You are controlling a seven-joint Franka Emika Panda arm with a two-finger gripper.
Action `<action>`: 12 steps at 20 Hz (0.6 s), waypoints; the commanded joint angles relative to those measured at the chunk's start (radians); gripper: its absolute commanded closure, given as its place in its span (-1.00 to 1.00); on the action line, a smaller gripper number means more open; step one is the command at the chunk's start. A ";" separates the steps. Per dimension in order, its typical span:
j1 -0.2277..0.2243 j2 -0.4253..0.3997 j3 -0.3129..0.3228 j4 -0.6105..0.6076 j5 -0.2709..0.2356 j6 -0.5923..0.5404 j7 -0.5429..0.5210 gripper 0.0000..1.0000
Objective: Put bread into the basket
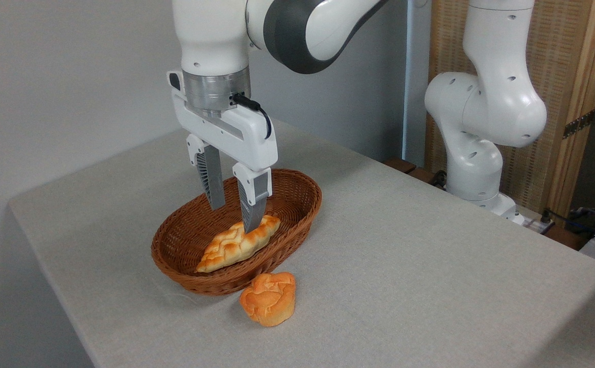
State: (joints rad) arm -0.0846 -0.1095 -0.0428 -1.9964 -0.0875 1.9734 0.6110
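From the fixed camera we see the gripper (235, 212) pointing straight down over the basket (305, 202), its two fingers parted with a clear gap between them and nothing held in that gap. The nearer fingertip (252, 221) overlaps the top of the braided loaf (228, 248) in this view; we cannot tell whether it touches the loaf. The loaf lies lengthwise inside the basket, along its near side. The bread (269, 298), a lumpy golden-orange bun, sits on the grey table (430, 266) just outside the basket's near rim, close beside it and not inside. The arm's white base (476, 168) stands at the table's far right edge.
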 commanded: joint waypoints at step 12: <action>-0.006 -0.015 0.021 0.008 0.003 -0.021 0.018 -1.00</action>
State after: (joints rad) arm -0.0846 -0.1104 -0.0426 -1.9963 -0.0875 1.9734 0.6110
